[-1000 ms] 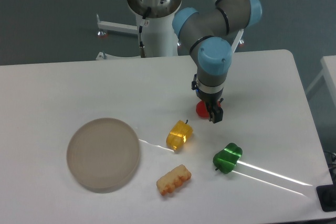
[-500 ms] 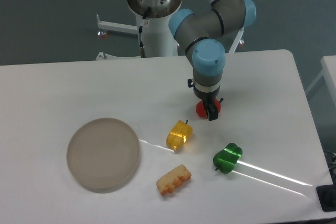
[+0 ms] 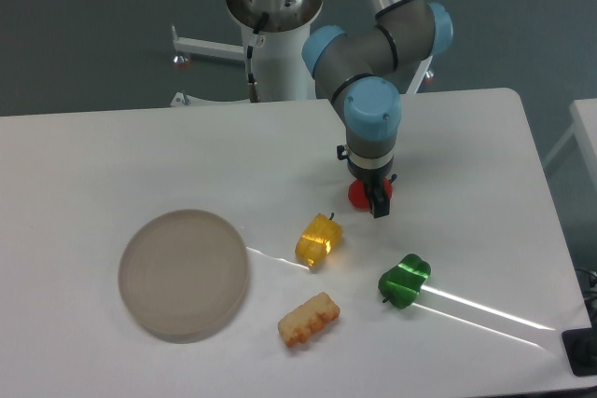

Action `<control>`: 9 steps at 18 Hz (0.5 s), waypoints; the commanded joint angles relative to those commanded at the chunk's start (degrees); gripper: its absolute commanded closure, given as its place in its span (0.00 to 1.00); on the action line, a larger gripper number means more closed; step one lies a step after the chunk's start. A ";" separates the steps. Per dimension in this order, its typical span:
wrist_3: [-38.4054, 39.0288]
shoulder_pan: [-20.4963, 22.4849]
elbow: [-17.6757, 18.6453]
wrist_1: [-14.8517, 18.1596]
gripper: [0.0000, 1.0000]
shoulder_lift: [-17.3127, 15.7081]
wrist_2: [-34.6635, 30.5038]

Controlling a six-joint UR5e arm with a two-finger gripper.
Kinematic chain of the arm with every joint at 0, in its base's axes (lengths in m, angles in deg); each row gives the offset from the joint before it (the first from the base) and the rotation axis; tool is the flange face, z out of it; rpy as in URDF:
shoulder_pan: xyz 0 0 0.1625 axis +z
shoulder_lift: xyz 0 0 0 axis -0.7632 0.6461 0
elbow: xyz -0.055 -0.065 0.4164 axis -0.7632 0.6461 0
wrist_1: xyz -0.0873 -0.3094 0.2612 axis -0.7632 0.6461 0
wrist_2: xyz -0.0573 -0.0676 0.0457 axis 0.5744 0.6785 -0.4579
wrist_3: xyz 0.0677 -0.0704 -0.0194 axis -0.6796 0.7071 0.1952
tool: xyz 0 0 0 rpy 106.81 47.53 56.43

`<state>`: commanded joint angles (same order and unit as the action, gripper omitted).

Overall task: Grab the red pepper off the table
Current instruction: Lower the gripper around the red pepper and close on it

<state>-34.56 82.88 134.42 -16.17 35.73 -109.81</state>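
Most of the red pepper (image 3: 360,195) is hidden behind the gripper (image 3: 377,200), only a red sliver shows on each side of the dark fingers, so I can't tell its stem direction or long axis. It sits on the table (image 3: 112,156) right under the gripper. Can't tell if the fingers are clamped on it. Yellow pepper (image 3: 318,238) and green pepper (image 3: 404,279) sit nearer the camera.

The end effector (image 3: 376,198) hides most of the red pepper (image 3: 359,196) — jaw state unclear.
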 joint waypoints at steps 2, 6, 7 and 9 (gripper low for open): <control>0.00 0.09 -0.18 -0.09 0.00 0.35 0.00; 0.09 0.53 0.09 0.00 0.00 0.97 0.00; 0.09 0.70 0.09 0.00 0.00 0.97 0.00; 0.09 1.05 0.00 0.00 0.00 1.06 0.00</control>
<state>-34.47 83.93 134.42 -16.17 36.79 -109.81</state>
